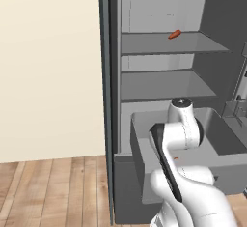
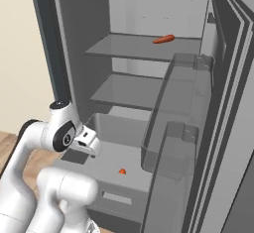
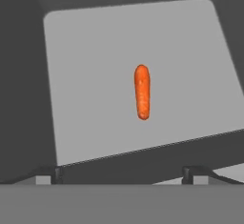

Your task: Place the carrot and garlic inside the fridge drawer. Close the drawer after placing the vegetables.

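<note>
Claw (image 3: 122,175) hangs with its jaws spread wide and nothing between them, above the pulled-out fridge drawer (image 3: 86,75). Directly below and ahead of it the carrot (image 3: 142,92) lies loose on the drawer's pale flat floor, apart from every wall, with bare floor all around. Higher up, a reddish-orange piece (image 2: 163,39) rests on the fridge's upper shelf (image 2: 129,46). The arm hides the claw in the left base view.
</note>
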